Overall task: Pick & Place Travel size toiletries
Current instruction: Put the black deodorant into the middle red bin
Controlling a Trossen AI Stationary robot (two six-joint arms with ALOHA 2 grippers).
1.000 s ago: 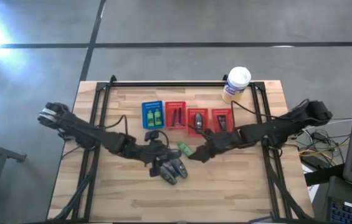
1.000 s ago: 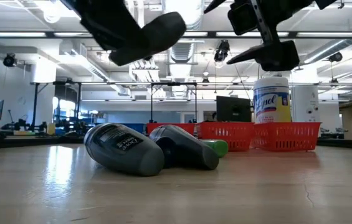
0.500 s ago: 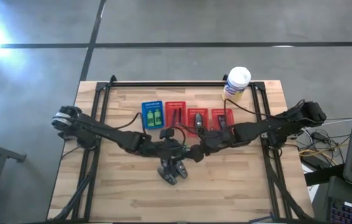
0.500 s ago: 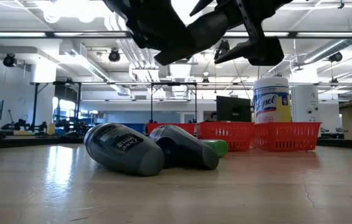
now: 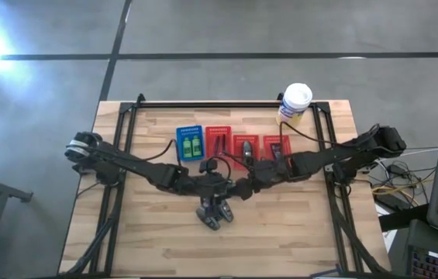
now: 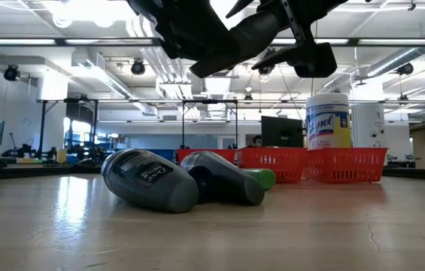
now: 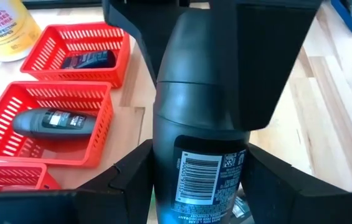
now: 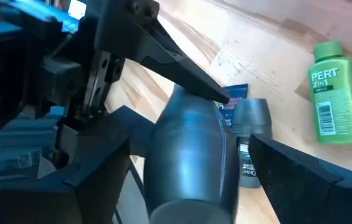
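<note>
1. the left gripper [image 5: 220, 184] hangs above mid-table, its fingers clamped on a dark grey bottle [image 7: 204, 134]; in the left wrist view the bottle stands between the two fingers with its barcode label facing the camera.
2. the right gripper [image 5: 243, 188] meets it from the other side; in the right wrist view its fingers sit spread on either side of the same dark grey bottle, and i cannot tell whether they touch it.
3. in the low view the held bottle [image 6: 231, 45] is lifted well clear of the table [image 5: 296, 232], with both arms crossing above it.
4. directly below the two grippers, two more dark grey bottles [image 6: 152, 179] lie on their sides on the wood, touching each other.
5. a green bottle [image 8: 331, 93] lies flat on the table just beside them, its label up; in the low view it shows behind the lying pair [image 6: 261, 178].
6. farther back, a row of small baskets runs across the table: a blue basket [image 5: 190, 143] holding two green bottles, then three red baskets [image 5: 246, 147].
7. in the left wrist view, one red basket holds a dark roll-on bottle [image 7: 54, 121] lying on its side, and the next holds a dark tube [image 7: 88, 60].
8. a yellow canister [image 5: 294, 105] with a white lid stands near the table's back right corner, just beyond the red baskets.
</note>
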